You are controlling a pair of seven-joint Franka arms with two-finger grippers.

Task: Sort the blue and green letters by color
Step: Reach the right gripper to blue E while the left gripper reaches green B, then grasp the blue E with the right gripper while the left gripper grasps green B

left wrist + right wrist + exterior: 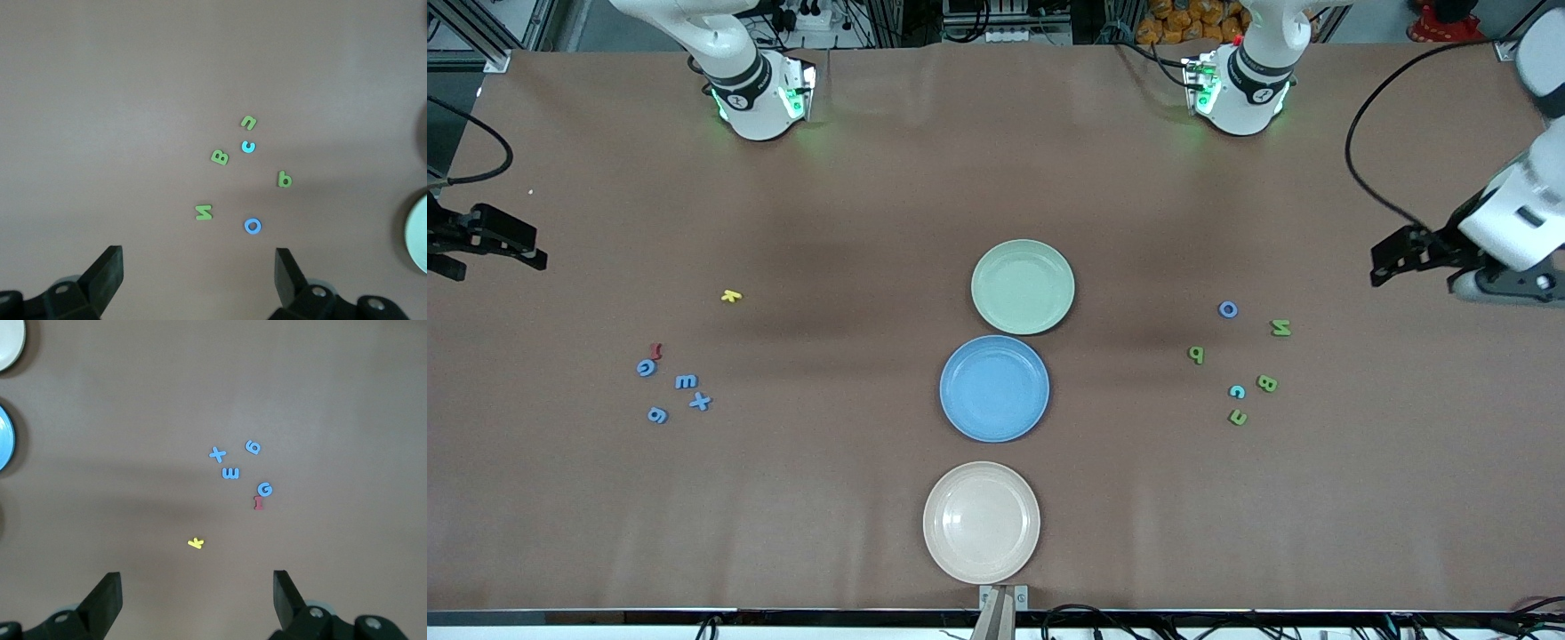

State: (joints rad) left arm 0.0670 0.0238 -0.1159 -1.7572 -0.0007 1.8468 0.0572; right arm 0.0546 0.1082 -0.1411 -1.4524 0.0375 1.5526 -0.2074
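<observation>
The brown surface is laid out like a sorting station. Both arms are moving at its ends, clear of the goods. The left pincer hangs over the surface at the left arm's end, beside the mixed cluster, fingers spread wide with nothing between them. The right pincer hangs likewise at the right arm's end, jaws apart and empty.

Three plates run down the centre of the front view, reachable from both ends: a green plate uppermost, a blue plate just below it, and a beige plate lowest, nearest the camera. The two coloured ones look meant as colour-matched bins.

No letter is on a plate yet. Mid-height in the frame, at the right arm's end, lie four blue letters, a dark red letter touching one of them, and a yellow letter higher up, apart. At the left arm's end lie four green letters, with a blue O and a paler cyan c among them. Each arm's nearest pile suggests its share.
</observation>
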